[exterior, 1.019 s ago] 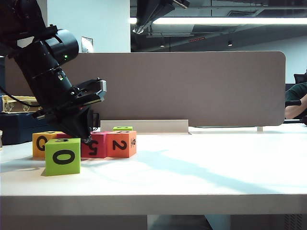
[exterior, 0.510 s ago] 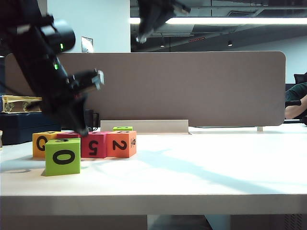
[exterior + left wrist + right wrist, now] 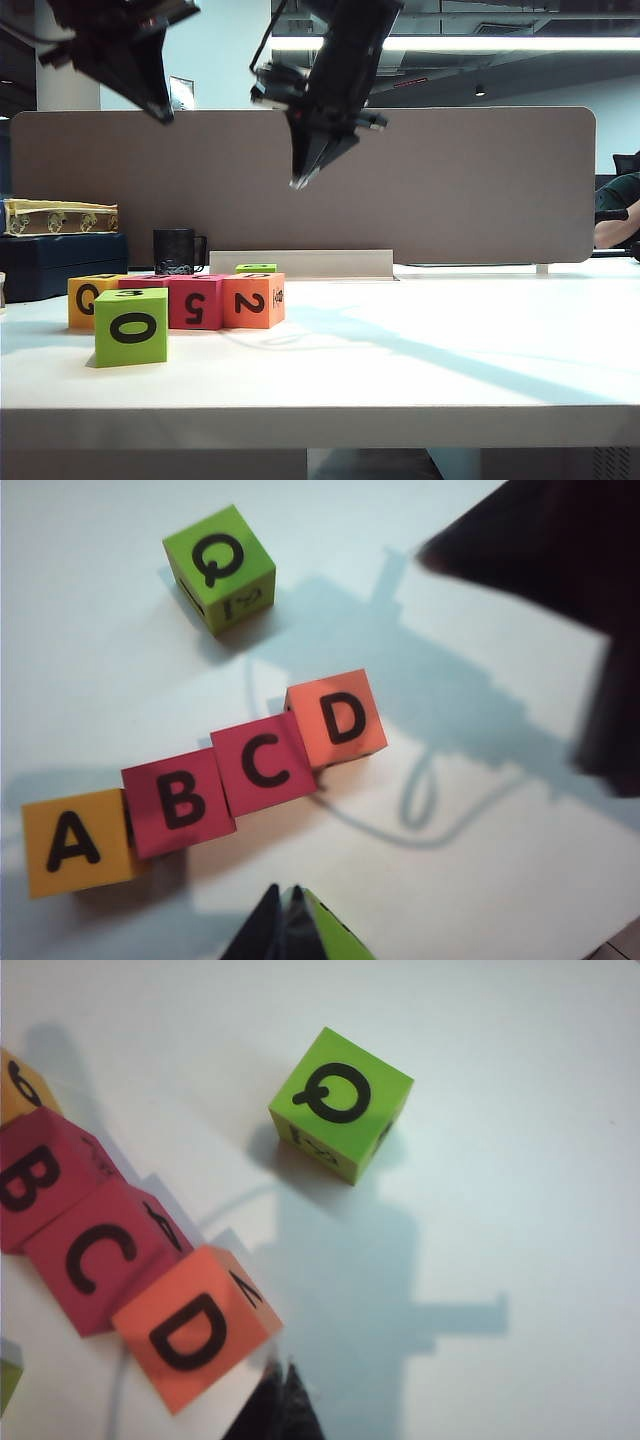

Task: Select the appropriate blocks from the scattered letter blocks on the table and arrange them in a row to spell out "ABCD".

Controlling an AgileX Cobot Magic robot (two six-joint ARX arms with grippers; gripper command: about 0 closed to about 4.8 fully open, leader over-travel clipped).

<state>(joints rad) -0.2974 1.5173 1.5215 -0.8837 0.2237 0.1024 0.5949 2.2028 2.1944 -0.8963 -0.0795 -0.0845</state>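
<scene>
Behind your blocks: black mug, grey divider.
Wrist views only: ABCD row.
Left tool, right tool: clenched, empty, aloft.

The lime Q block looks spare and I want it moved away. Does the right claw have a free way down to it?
Probably yes: the lime Q block stands alone on the table, apart from the row, and the shut right claw hangs above, needing only to open.

Letter blocks matt foam; table smooth white, faint sheen; divider grey fabric
</scene>
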